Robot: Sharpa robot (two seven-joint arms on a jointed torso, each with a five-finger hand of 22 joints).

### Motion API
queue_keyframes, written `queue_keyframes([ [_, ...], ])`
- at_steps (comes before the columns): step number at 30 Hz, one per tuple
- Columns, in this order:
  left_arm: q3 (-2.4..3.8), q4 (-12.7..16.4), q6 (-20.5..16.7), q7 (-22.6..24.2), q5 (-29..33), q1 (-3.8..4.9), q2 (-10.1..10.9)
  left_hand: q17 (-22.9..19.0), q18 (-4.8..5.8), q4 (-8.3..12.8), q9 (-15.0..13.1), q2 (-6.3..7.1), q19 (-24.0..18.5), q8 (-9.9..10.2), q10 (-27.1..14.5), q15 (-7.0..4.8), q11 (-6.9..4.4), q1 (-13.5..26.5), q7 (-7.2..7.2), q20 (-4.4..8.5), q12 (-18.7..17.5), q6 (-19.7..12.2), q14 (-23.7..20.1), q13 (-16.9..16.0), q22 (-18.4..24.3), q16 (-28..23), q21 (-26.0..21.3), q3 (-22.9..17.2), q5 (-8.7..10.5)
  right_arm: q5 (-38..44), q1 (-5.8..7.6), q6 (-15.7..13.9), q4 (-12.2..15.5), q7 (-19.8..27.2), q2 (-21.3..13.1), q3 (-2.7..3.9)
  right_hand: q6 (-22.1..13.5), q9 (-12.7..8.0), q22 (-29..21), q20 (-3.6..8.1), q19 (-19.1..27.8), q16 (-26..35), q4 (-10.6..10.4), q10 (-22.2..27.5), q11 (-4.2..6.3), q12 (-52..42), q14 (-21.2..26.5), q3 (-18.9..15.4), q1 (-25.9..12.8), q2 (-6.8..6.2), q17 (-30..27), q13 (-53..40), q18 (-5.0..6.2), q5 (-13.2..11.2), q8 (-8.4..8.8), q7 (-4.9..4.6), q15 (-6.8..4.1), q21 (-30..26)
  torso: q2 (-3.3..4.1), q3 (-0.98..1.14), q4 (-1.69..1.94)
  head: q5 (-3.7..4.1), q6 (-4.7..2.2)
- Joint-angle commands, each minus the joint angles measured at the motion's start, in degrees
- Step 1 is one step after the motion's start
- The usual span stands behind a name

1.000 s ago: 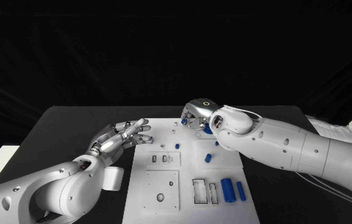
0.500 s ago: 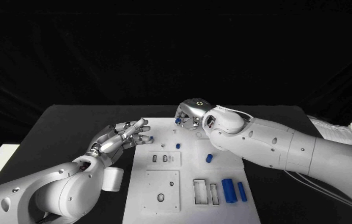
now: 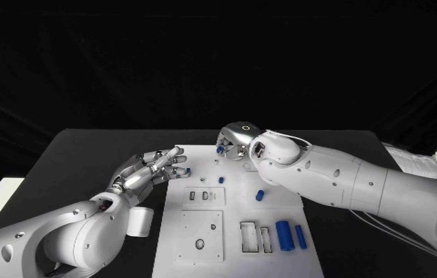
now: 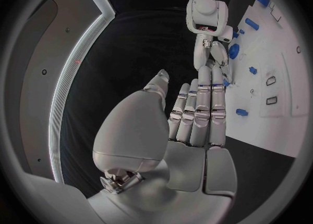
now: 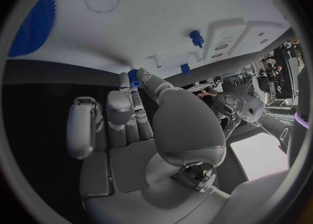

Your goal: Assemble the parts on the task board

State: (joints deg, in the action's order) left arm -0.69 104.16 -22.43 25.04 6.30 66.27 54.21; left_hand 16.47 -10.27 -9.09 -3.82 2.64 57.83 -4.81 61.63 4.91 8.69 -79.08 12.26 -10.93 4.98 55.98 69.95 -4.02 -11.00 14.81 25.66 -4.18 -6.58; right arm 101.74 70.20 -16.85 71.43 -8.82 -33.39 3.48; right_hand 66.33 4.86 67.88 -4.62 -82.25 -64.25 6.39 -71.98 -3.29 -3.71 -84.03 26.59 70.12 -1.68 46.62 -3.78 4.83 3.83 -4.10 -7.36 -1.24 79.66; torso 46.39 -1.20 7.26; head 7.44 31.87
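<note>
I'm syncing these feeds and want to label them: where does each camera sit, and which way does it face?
Head view: on the robot's head, looking down at the white task board; both white arms show.
Left wrist view: behind the silver left hand, facing across the board toward the silver right hand.
Right wrist view: behind the right hand, close over the board.
Shared: both wrist views show small blue parts.

Matt white task board (image 3: 232,227); glossy blue plastic-looking parts (image 3: 283,234); shiny silver metallic right hand (image 3: 235,141); matt black table (image 3: 91,158)
</note>
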Motion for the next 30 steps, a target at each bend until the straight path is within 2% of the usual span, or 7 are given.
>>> queue_keyframes([
  [1, 0.04, 0.16, 1.12, 0.17, 0.08, 0.10, -0.11, 0.06, -0.04, 0.32, 0.06, -0.47, -0.40, 0.22, -0.01, 0.07, 0.21, -0.03, 0.38, 0.02, -0.32, -0.16, -0.51, 0.05, 0.08, -0.22, 0.26, 0.01, 0.17, 0.58, -0.03, 2.07, -0.28, -0.35, 0.23, -0.01, 0.43, 1.01, -0.15, 0.37, 0.06, 0.23, -0.34, 0.08, -0.14, 0.23, -0.10, 0.01, 0.03, -0.46, -0.16, 0.09, -0.37, 0.18, -0.12, 0.24, -0.25, 0.08, 0.08, -0.04, 0.04, -0.01, 0.02],
  [9, 0.04, 0.21, 1.19, 0.11, 0.08, 0.11, -0.11, 0.06, -0.04, 0.32, 0.06, -0.47, -0.40, 0.22, -0.01, 0.07, 0.21, -0.03, 0.38, 0.02, -0.32, -0.16, -0.51, 0.05, 0.08, -0.22, 0.26, 0.01, 0.17, 0.76, -0.03, 2.66, -1.25, -1.08, 0.97, -0.04, -1.05, 0.81, -0.61, 0.07, 0.41, 0.64, -1.35, 2.10, -0.71, 0.37, 0.12, 0.12, -0.57, -1.76, -0.95, 0.25, -0.31, -0.38, 0.61, -0.41, 0.23, -0.15, 0.14, -0.04, 0.04, 0.12, 0.07],
  [14, 0.04, 0.12, 1.25, 0.09, 0.08, 0.11, -0.17, 0.06, -0.04, 0.32, 0.06, -0.47, -0.40, 0.22, -0.01, 0.07, 0.21, -0.03, 0.38, 0.02, -0.32, -0.16, -0.51, 0.05, 0.08, -0.22, 0.26, 0.01, 0.17, 0.53, -0.03, 2.46, -1.85, -1.51, 1.36, -0.06, -3.95, 0.21, -0.87, -0.74, 0.68, 0.68, -2.35, 7.04, -1.84, 0.34, 0.19, 0.13, -0.51, -3.06, -1.40, 0.33, -0.25, -0.71, 0.65, -1.37, 1.18, -0.24, 0.16, -0.05, 0.14, 0.10, -0.02],
  [18, 0.04, 0.04, 1.26, 0.06, 0.08, 0.12, -0.20, 0.06, -0.04, 0.32, 0.06, -0.47, -0.40, 0.22, -0.01, 0.07, 0.21, -0.03, 0.38, 0.02, -0.32, -0.16, -0.51, 0.05, 0.08, -0.22, 0.26, 0.01, 0.17, 0.46, -0.03, 1.15, -1.94, -1.46, 1.43, -0.08, -8.15, -0.82, -1.74, -1.66, 1.16, 0.97, -3.05, 13.66, -3.02, 0.31, 0.45, -1.34, 0.21, -4.47, -2.33, 0.32, -0.06, -0.86, 0.63, -2.28, 2.12, -0.61, 0.20, -0.01, 0.12, 0.02, -0.01],
  [20, 0.04, 0.01, 1.27, 0.06, 0.08, 0.12, -0.20, 0.10, -0.03, 0.36, 0.06, -0.48, -0.45, 0.27, -0.05, 0.10, 0.24, -0.02, 0.41, 0.00, -0.38, -0.20, -0.56, 0.05, 0.09, -0.30, 0.25, 0.00, 0.17, 0.45, -0.03, 0.12, -1.70, -1.36, 1.32, -0.09, -10.01, -1.07, -2.11, -1.93, 1.36, 1.05, -3.55, 15.67, -3.19, 0.24, 0.56, -2.39, 0.87, -4.98, -2.71, 0.26, 0.04, -0.87, 0.63, -2.13, 2.21, -0.76, 0.21, 0.00, 0.09, 0.01, -0.03],
  [25, 0.04, -0.06, 1.42, -0.03, 0.13, 0.12, -0.13, 0.10, -0.03, 0.36, 0.06, -0.48, -0.46, 0.28, -0.05, 0.10, 0.24, -0.02, 0.41, 0.00, -0.38, -0.20, -0.56, 0.05, 0.09, -0.31, 0.25, 0.00, 0.17, -0.04, -0.08, -2.25, 0.46, -1.02, -0.27, -0.09, -10.08, -0.93, -2.38, -2.04, 1.49, 1.10, -4.29, 14.64, -3.16, -0.40, 0.65, -3.28, 1.70, -4.99, -3.11, 0.03, 0.10, -0.82, 0.43, -2.38, 2.24, -0.84, 0.24, 0.08, 0.01, 0.06, -0.15],
  [30, 0.04, 0.03, 1.63, -0.12, 0.29, 0.11, 0.10, 0.10, -0.03, 0.36, 0.06, -0.48, -0.46, 0.28, -0.05, 0.10, 0.24, -0.02, 0.41, 0.00, -0.38, -0.20, -0.56, 0.05, 0.09, -0.31, 0.25, 0.00, 0.17, -4.64, -0.09, -5.02, 5.09, -0.34, -4.39, 0.08, -9.18, -0.77, -2.71, -1.90, 1.63, 1.35, -5.11, 10.21, -2.86, -1.98, 0.79, -3.59, 2.12, -4.88, -3.82, -0.24, 0.17, -0.62, 0.32, -2.65, 2.02, -0.95, 0.28, 0.02, -0.20, 0.28, -0.43],
])
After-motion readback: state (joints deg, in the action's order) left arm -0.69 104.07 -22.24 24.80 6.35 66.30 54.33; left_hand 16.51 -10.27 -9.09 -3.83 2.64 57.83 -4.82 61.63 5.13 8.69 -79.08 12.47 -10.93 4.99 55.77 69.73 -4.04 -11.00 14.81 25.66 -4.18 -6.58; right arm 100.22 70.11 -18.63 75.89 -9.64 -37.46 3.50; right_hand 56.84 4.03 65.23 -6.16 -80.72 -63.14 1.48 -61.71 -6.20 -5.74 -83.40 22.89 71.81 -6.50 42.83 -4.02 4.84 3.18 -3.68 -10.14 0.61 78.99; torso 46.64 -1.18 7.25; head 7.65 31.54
